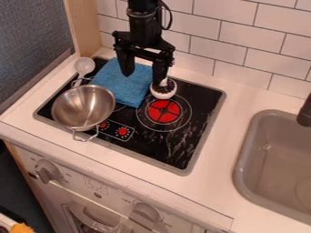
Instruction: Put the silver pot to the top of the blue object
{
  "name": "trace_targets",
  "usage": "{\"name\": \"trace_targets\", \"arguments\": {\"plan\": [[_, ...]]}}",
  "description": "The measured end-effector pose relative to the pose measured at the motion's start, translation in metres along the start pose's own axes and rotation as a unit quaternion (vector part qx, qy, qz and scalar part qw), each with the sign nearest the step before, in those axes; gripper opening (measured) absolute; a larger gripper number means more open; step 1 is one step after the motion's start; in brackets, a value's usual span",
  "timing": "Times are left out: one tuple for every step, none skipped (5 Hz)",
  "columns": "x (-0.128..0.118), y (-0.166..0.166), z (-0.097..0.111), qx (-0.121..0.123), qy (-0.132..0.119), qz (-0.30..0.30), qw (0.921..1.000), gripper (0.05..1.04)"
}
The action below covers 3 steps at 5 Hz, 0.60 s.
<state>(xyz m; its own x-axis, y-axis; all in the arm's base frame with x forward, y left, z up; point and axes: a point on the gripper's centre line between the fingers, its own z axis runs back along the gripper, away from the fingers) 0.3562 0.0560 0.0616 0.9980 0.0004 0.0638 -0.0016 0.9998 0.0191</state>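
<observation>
The black gripper (144,73) hangs over the back of the stove, its two fingers spread wide with nothing held between them. Below it lies the folded blue cloth (123,83), flat on the black stove top. The silver pot (84,107), a round metal bowl with wire handles, rests at the stove's left front, in front of the cloth and to its left. The gripper is up and to the right of the pot, apart from it.
A white round item with a dark top (163,89) stands right of the cloth, near the right finger. A whitish spoon (84,66) lies at the back left. The tiled wall (237,50) rises behind; a grey sink (276,159) is at right.
</observation>
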Motion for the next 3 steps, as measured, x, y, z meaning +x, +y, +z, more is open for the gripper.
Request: {"name": "trace_targets", "arguments": {"plan": [[-0.003,-0.001,-0.011,-0.004,0.016,0.001,0.9999,0.999],[-0.017,-0.003,-0.021,-0.011,0.035,0.003,0.9993,0.999],[-0.036,0.005,-0.007,-0.011,0.024,0.017,0.9995,0.999]]}}
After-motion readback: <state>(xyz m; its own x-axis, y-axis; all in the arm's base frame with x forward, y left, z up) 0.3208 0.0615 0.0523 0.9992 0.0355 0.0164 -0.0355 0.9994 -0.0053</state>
